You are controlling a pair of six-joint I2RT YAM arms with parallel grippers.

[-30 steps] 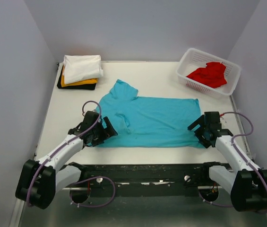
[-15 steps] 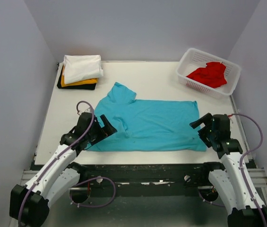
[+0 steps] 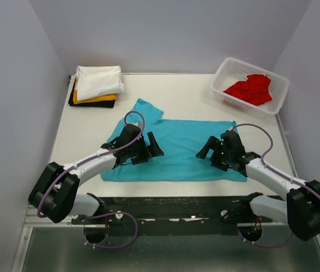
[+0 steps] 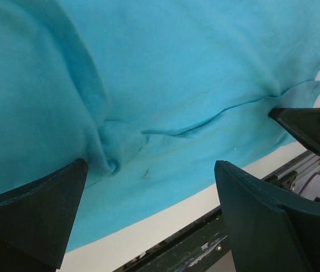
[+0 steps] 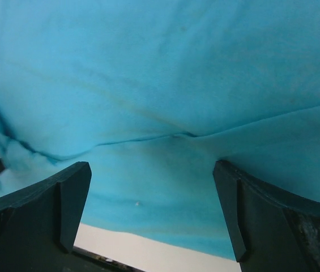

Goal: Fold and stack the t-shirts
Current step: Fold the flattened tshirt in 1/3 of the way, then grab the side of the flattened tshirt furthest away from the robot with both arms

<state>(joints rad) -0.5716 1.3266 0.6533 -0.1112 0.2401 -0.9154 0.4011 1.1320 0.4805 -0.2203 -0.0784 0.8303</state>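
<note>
— Starting at the upper left of the top view?

— Yes. Folded and stacked there on the bench: white t-shirt over yellow-orange t-shirt over black t-shirt. Next, left of centre, the left hand, low over the teal t-shirt, fingers spread wide, gripping nothing. Shirt itself spread flat across the middle, near the lower edge of the bench, one sleeve pointing to the upper left. Right of centre, the right hand, likewise spread and bare, facing the other. Far upper right, a red t-shirt crumpled in the white lattice basket.

— Step in hand?

— Looks like lining up for a fold of the teal shirt; not yet pinched. Next, probably: lowering onto the cloth, closing on matching spots, lifting together, laying one part over the other without dragging. Red one left for afterwards.

— Anything only in the wrist views?

— Left wrist view: a puckered knot just beside the lower-left finger, plus a long crease running right toward a dark fingertip at the frame's right edge, likely the other hand's. Right wrist view: a shallow crease crossing between the fingers. Neither crease clear from above. Stack and basket shown from the top only. Hard to tell anywhere whether touching the cloth.
</note>
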